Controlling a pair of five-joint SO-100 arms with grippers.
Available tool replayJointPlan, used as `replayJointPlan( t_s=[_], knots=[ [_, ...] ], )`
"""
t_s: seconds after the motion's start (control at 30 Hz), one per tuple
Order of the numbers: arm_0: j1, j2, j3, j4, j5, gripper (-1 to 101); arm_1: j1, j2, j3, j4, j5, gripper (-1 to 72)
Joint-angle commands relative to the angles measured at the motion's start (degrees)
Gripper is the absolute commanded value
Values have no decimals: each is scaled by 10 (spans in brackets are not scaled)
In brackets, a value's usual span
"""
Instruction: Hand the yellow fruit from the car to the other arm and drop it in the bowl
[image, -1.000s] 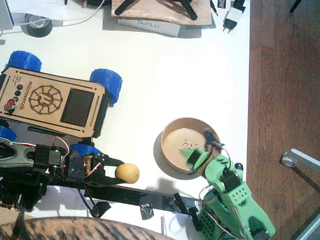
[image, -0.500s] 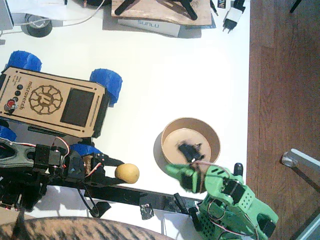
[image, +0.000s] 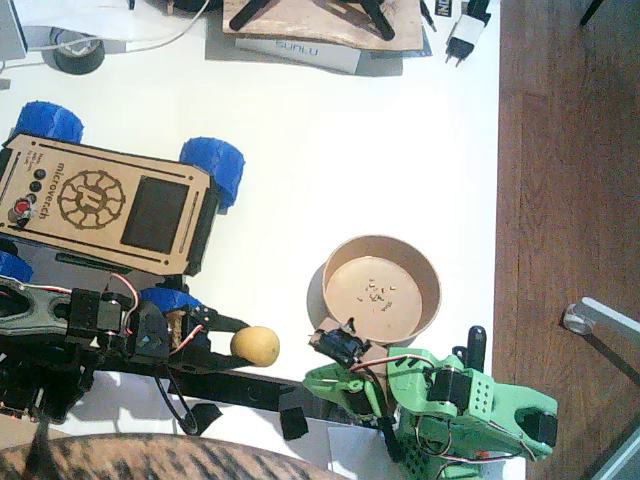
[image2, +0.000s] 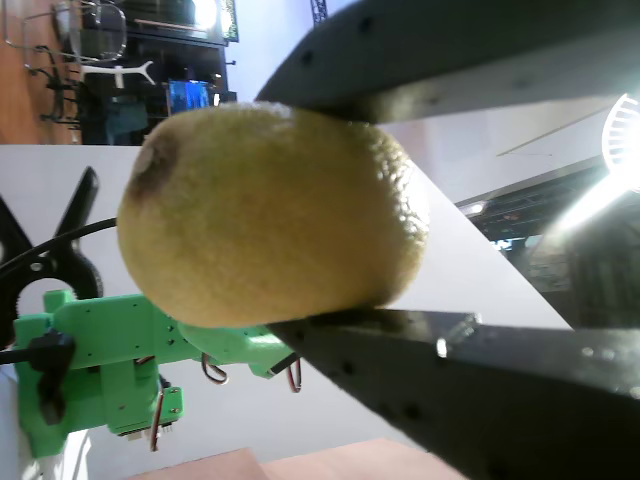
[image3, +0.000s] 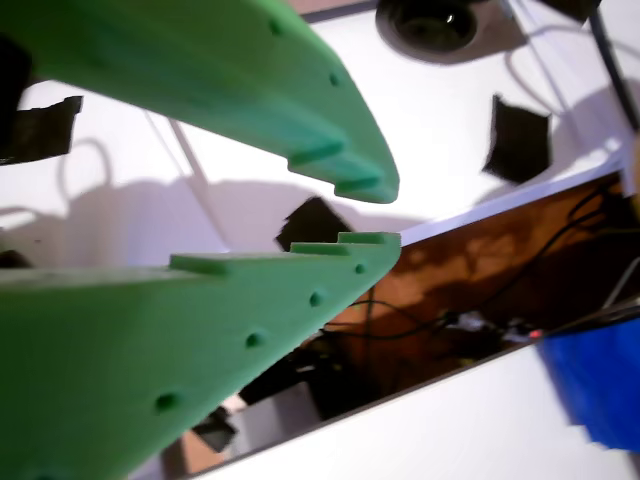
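**Lemon pinched, green arm alongside**

My left gripper (image: 238, 343), the black one, is clamped on the yellow fruit (image: 255, 345), held near the table's front edge, just right of the car (image: 100, 205). My right gripper (image: 330, 372), green, has its jaws slightly parted, nothing between them. It sits just below the bowl (image: 381, 291), apart from the fruit.
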Motion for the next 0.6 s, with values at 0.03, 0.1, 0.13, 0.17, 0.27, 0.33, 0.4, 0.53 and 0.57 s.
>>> replayJointPlan(
  t_s=[0.03,0.1,0.13,0.17,0.27,0.33,0.4,0.53,0.57],
  knots=[
    [1,22,-9,-25,-9,0,1,-5,-3,-54,-19,0],
    [1,22,-9,-25,-9,0,1,-10,3,-89,-26,0],
    [1,22,-9,-25,-9,0,-1,-16,4,-106,-29,0],
    [2,21,-9,-25,-9,0,-2,-21,4,-122,-33,0],
    [2,20,-9,-28,-10,0,2,-38,6,-170,-41,0],
    [3,20,-9,-32,-10,0,12,-46,7,-191,-42,0],
    [3,20,-9,-34,-10,0,25,-48,9,-209,-42,13],
    [1,14,-9,-50,-10,0,56,-56,11,-239,-37,79],
    [1,12,-9,-53,-10,0,61,-62,11,-242,-35,90]
  ],
)
